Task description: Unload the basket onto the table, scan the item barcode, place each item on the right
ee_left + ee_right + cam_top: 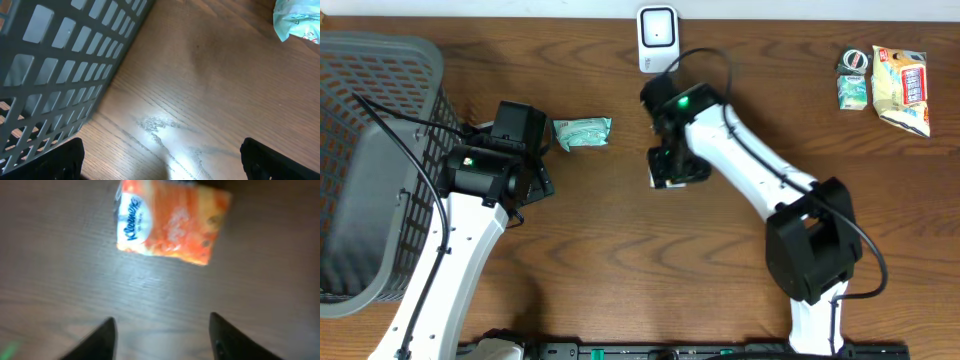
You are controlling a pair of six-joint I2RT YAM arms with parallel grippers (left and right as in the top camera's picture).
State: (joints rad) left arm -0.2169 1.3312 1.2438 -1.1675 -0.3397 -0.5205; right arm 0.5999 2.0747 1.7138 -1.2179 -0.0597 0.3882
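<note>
The right gripper (pixel 162 327) has its two dark fingers spread apart with only bare wooden table (pixel 60 280) between them. The orange Kleenex tissue pack (pixel 172 222) lies flat on the wood just ahead of those fingertips, tilted a little, its white end with the blue logo to the left; it is outside the jaws and not touching them. From overhead, that arm's wrist covers most of the pack near the table's middle.

The left gripper (pixel 160 167) also stands wide open over bare wood, holding nothing. The grey plastic basket (pixel 65 65) rises close on its left, and a pale teal packet (pixel 300 22) lies beyond it to the right.

Further back, a white barcode scanner (pixel 657 38) stands at the far edge, with snack packets (pixel 902 88) in the far right corner.
</note>
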